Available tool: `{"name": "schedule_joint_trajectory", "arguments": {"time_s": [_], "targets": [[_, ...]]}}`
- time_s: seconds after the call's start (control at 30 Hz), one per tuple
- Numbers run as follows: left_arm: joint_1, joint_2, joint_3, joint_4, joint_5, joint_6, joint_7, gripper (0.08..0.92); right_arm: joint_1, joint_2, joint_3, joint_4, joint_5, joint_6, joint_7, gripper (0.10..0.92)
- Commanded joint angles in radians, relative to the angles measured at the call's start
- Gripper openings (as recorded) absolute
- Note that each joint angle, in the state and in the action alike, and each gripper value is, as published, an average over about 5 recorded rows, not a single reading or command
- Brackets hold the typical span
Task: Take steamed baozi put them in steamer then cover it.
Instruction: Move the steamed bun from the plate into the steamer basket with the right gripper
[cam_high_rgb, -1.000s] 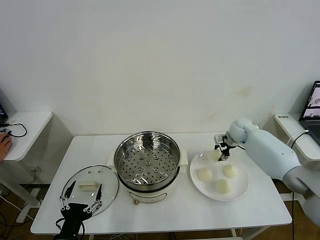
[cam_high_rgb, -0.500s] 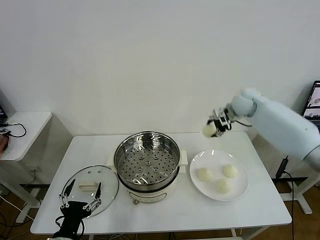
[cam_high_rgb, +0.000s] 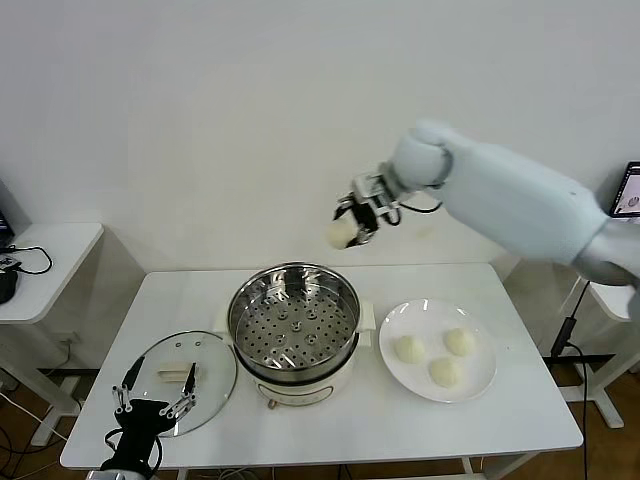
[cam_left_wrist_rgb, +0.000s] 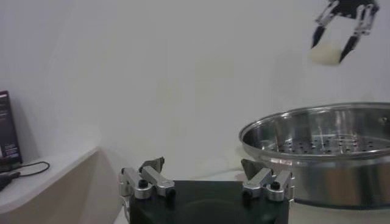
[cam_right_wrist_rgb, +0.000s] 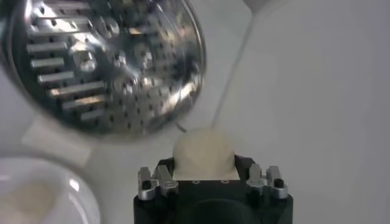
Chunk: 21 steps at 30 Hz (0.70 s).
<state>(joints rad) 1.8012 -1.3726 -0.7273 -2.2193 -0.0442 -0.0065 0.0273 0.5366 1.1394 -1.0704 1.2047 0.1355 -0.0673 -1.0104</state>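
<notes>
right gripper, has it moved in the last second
Yes. The right gripper, shut on a baozi, has risen from the plate and swung toward the robot's left, now above the steamer's far right rim.

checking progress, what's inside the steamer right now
Only the perforated tray shows inside the steamer; no buns in it. One baozi hangs in the right gripper above; three remain on the plate. Beneath the tray is hidden.

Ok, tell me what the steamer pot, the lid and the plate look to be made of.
Steamer pot: polished stainless steel by the look, mirror-bright with reflections, perforated tray inside, on a cream base, likely plastic.
Lid: clear glass, apparently; the table shows through it, with a white handle.
Plate: glossy white, probably ceramic, though melamine would look alike.
</notes>
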Motion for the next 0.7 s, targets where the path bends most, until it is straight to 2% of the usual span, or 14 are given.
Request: {"name": "schedule_joint_trajectory", "arguments": {"time_s": [0.03,0.43,0.7], "targets": [[-0.005,0.010,-0.025,0.003,-0.012,0.004,0.001,0.823,0.025,0.165,-0.140,-0.033,-0.034,0.131,0.031,0.628],[-0.016,-0.001,-0.021,0.005,-0.014,0.008,0.002,0.823,-0.100,0.196,-0.174,-0.103,-0.314,0.352,0.119,0.634],[-0.009,-0.003,-0.030,-0.001,-0.016,0.007,0.001,0.823,-0.151,0.235,-0.142,-0.184,-0.425,0.442,0.174,0.636]]}}
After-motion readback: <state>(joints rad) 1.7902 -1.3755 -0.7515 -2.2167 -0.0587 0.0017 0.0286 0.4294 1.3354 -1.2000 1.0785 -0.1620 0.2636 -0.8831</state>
